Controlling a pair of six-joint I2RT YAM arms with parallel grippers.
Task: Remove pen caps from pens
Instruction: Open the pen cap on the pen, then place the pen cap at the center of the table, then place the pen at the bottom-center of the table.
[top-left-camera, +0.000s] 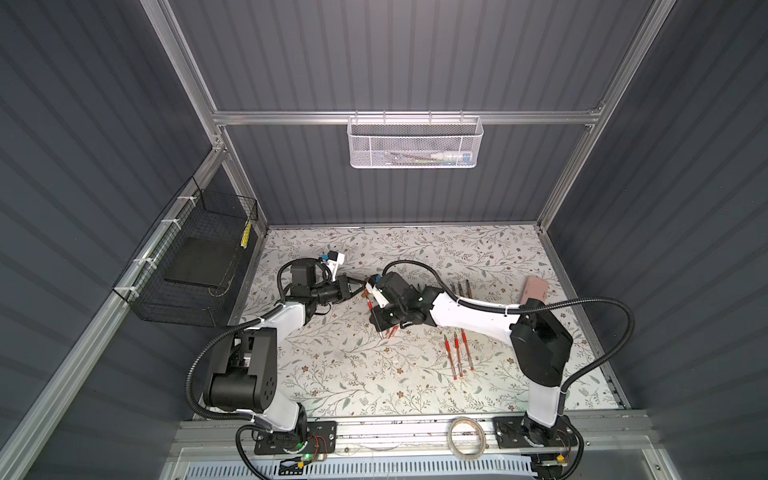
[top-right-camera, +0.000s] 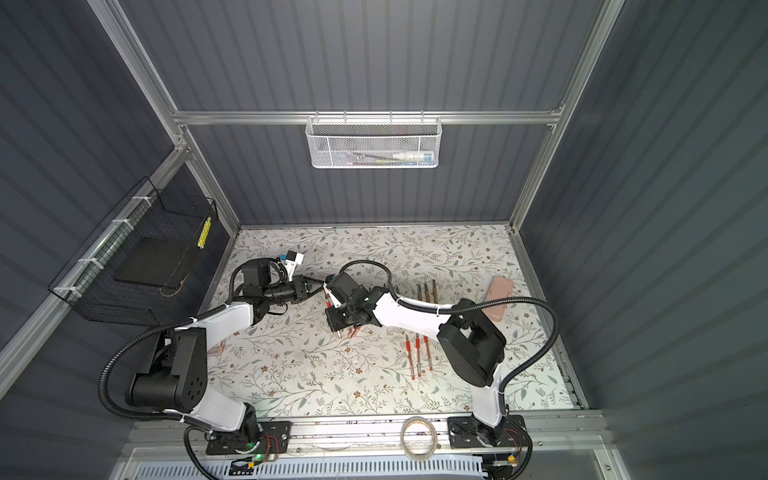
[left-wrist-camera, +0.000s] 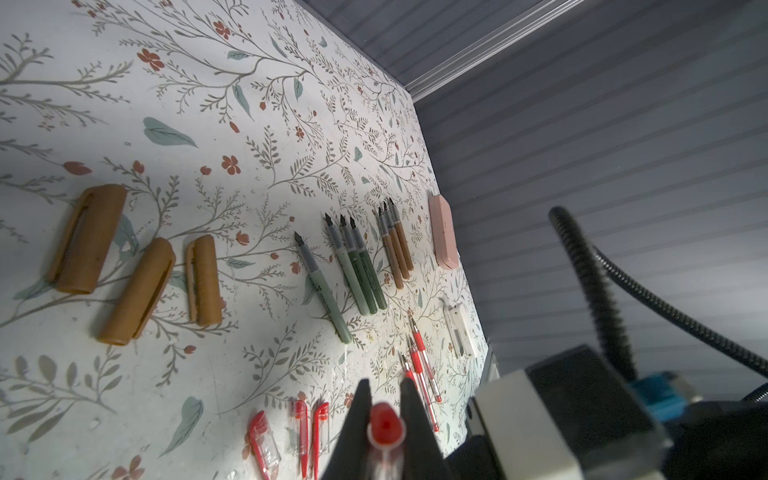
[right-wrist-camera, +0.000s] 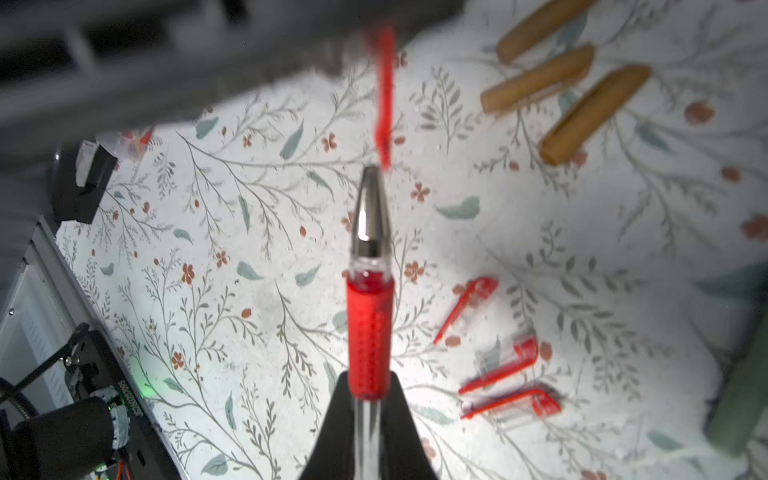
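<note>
I read the left jaws clamped on a red cap (left-wrist-camera: 386, 426). The right jaws are clamped on a red-banded pen (right-wrist-camera: 370, 324), its bare tip just beside that cap, above mid-desk (top-left-camera: 353, 374). Three loose red caps (right-wrist-camera: 525, 351) lie on the desk nearby.

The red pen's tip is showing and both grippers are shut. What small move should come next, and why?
Probably the left gripper should lower its red cap beside the three loose red caps on the table and open. The right gripper grips the red pen, whose metal tip is bare, so this pull looks finished.
</note>
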